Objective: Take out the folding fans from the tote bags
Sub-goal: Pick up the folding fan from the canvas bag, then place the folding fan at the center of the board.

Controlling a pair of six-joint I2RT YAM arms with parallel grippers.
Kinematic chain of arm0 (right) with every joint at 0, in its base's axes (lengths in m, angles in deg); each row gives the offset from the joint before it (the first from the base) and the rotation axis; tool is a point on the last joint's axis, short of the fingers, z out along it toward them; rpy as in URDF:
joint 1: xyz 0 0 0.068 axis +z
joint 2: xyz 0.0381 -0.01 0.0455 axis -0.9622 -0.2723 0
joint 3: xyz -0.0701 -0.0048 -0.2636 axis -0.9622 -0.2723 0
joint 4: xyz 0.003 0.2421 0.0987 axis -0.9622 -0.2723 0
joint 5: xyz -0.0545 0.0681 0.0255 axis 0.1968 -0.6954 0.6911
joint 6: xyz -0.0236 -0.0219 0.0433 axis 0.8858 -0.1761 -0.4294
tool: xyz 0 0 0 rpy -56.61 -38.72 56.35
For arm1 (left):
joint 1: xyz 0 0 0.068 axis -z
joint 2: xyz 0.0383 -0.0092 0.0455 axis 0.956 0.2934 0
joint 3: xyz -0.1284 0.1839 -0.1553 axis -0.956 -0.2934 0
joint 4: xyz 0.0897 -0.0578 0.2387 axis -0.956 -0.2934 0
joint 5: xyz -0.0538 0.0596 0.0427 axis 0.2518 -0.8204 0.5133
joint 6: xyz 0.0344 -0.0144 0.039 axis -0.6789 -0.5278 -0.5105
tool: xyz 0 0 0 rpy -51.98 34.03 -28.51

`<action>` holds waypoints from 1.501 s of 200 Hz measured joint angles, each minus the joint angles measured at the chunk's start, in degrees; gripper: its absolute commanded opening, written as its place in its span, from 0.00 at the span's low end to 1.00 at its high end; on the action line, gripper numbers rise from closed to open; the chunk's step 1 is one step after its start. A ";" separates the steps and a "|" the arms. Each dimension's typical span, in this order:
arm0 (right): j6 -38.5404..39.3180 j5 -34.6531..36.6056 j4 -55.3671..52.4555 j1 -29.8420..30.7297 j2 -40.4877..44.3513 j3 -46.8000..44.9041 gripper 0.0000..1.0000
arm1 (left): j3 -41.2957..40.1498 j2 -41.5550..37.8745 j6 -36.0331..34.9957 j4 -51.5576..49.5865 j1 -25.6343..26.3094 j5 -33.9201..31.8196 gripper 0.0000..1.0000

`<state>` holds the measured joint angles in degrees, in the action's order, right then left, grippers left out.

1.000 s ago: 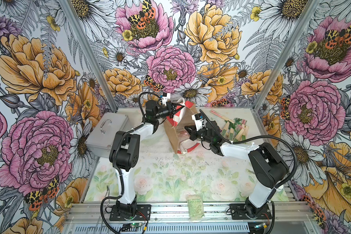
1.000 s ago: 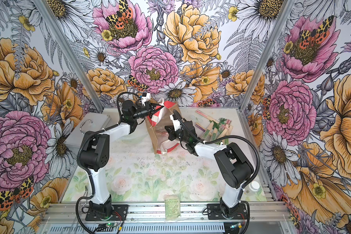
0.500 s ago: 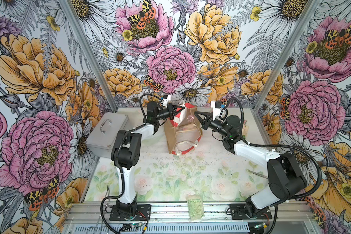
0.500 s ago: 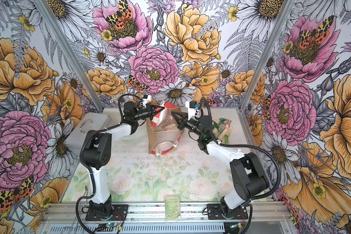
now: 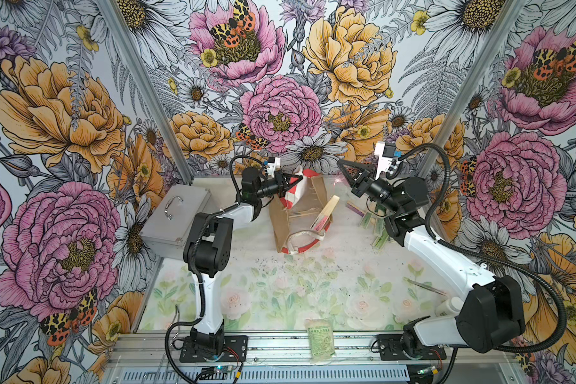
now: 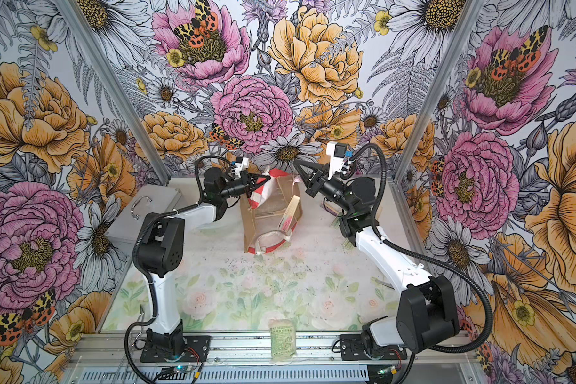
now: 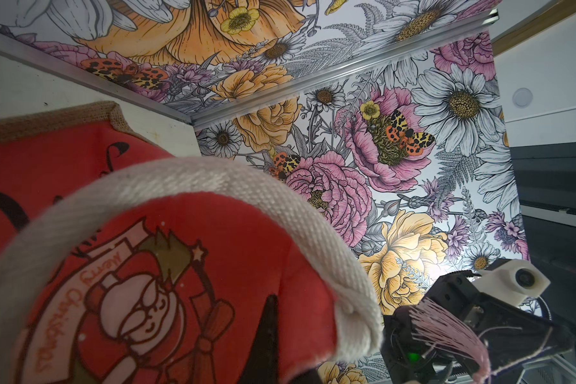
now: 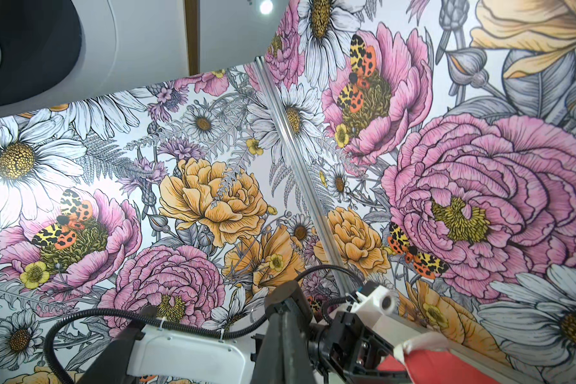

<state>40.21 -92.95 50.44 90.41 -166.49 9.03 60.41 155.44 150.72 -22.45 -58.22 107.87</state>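
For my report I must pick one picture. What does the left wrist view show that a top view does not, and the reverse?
Only the left wrist view: the Santa print with "Merry Christmas" on the red face of the tote bag, and the weave of its white handle. Only a top view: a folding fan sticking out of the bag's mouth, more fans lying beside the right arm, the grey metal case, the green packet. Both: the bag and the pink tassel at the shut right pincer.

Left fingers (image 5: 290, 181), right fingers (image 5: 346, 167) — both clamped.
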 measured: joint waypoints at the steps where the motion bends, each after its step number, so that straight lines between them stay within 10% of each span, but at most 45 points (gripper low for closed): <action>1: -0.11 -0.09 -0.04 -0.07 0.00 0.15 0.00 | 0.00 0.00 0.00 0.00 0.00 0.00 0.00; 71: -10.99 -2.89 -5.11 -10.54 1.27 14.78 0.00 | 0.00 0.33 -0.02 0.33 -0.11 -0.17 0.00; 152: 4.02 11.23 -34.97 -21.68 8.11 12.00 0.00 | -1.66 -1.46 -1.49 0.04 -1.07 -0.04 0.00; 266: 6.62 18.21 -49.59 -25.66 -19.85 6.51 0.00 | -1.66 -2.29 -1.92 -0.37 -1.09 0.11 0.00; 300: 6.34 18.18 -51.52 -25.83 -22.82 7.32 0.19 | -1.66 -2.29 -1.90 -0.37 -1.07 0.11 0.00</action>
<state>46.55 -74.76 -1.07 64.57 -189.31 16.35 58.75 153.14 148.82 -22.83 -59.29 107.98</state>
